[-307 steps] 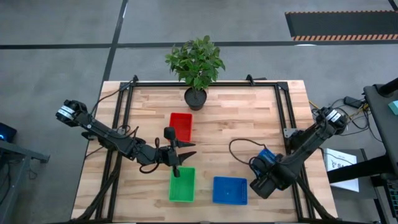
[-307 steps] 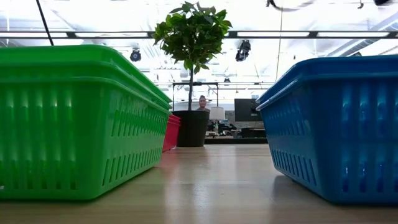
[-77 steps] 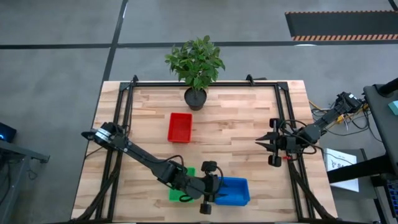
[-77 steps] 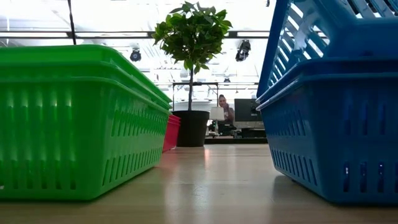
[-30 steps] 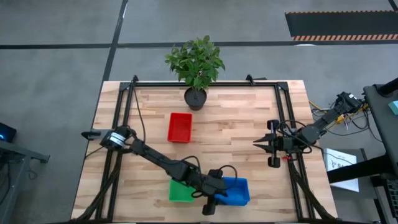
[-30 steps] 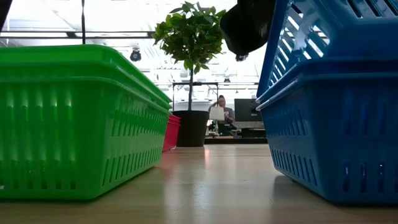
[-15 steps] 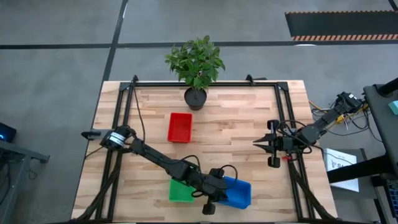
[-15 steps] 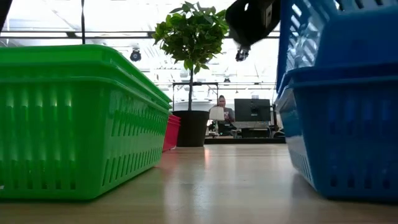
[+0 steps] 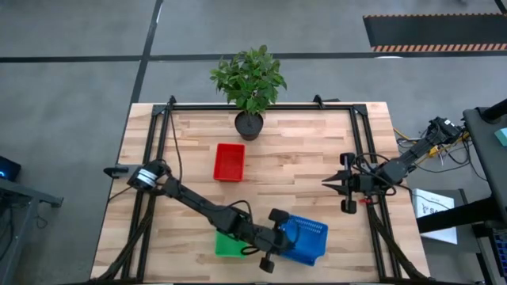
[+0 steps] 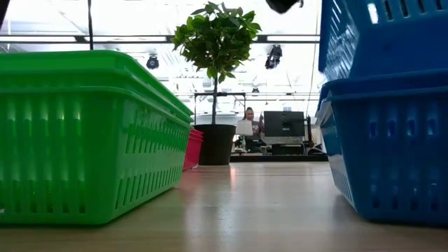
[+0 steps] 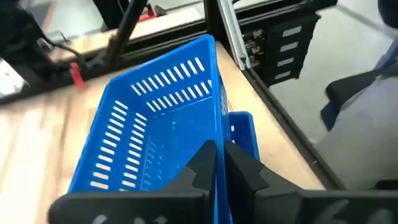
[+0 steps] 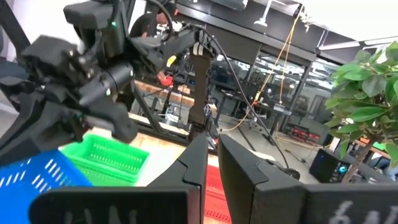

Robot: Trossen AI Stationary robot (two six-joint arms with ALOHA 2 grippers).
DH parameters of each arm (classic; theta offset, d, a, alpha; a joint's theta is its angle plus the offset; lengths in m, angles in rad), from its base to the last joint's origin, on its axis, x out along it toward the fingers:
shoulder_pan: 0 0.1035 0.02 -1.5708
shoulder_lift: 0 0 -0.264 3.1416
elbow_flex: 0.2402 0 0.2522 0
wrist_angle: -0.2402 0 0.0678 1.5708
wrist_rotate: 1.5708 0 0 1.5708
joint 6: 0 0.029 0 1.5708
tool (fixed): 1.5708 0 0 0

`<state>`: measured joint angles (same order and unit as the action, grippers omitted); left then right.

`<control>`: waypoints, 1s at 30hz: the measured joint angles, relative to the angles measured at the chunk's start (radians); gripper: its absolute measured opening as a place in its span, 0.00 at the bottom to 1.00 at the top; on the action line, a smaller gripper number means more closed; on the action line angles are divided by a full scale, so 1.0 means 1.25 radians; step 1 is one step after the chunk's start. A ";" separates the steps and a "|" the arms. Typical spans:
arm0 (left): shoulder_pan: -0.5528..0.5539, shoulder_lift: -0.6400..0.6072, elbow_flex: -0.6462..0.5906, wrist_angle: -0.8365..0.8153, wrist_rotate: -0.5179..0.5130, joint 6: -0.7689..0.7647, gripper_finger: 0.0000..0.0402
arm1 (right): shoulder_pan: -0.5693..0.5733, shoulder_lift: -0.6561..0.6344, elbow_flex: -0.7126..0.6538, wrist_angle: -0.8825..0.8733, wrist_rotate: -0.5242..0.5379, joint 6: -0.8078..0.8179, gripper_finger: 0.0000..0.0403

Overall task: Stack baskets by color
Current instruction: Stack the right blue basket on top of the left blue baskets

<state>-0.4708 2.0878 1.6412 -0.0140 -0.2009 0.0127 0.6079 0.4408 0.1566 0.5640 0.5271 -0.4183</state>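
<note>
A blue basket [image 9: 309,235] [image 11: 155,118] is tipped up at the table's near edge, over a second blue basket [image 11: 244,134] [image 10: 392,147] below it. My left gripper [image 9: 278,237] [image 11: 219,163] is shut on the tipped one at its left end. Just to the left, a green basket [image 9: 227,247] [image 10: 84,133] stands on the table, partly under my left arm. A red basket [image 9: 230,161] sits mid-table, on its bottom. My right gripper [image 9: 333,184] [image 12: 210,155] hangs shut over the table's right side and holds nothing. My left gripper pinches the rim of the upper blue basket's wall [image 11: 216,142] at its left end, one finger inside the basket and one outside. The fingers come from the table's left, slanting a little down. The basket is tilted with its perforated side up, and its lower part stays over the blue basket beneath.
A black plant pot [image 9: 249,125] [image 10: 215,143] stands at the far edge. Black frame rails [image 9: 360,142] run along the table's left and right sides. Bare wood [image 9: 293,178] lies between the red basket and the near baskets. A person sits in the room beyond [image 10: 248,120].
My left gripper has shut on the upper blue basket's rim, come down and rolled. The basket has tipped from flat to steeply tilted. Both blue baskets have slid toward the table's right edge, away from the green one.
</note>
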 joint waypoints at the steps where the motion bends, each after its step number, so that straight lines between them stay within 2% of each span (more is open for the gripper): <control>1: -0.002 -0.003 -0.001 -0.001 -0.008 0.020 0.00 | 0.000 0.000 0.000 -0.005 0.000 0.000 0.08; 13: -0.019 -0.009 -0.012 -0.003 -0.023 0.157 0.00 | 0.000 0.000 0.000 -0.010 0.000 0.005 0.08; 24: -0.054 -0.009 -0.023 0.006 -0.147 0.416 0.00 | 0.000 0.000 0.000 -0.010 0.000 0.004 0.08; 27: -0.065 -0.008 -0.027 0.003 -0.154 0.429 0.00 | 0.000 0.000 0.000 -0.010 0.000 0.005 0.08; 30: -0.072 -0.008 -0.027 0.005 -0.157 0.385 0.00 | 0.000 0.000 0.000 -0.011 0.000 0.005 0.08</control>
<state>-0.5610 2.0773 1.6073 -0.0074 -0.3966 0.4942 0.6079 0.4412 0.1566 0.5507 0.5270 -0.4118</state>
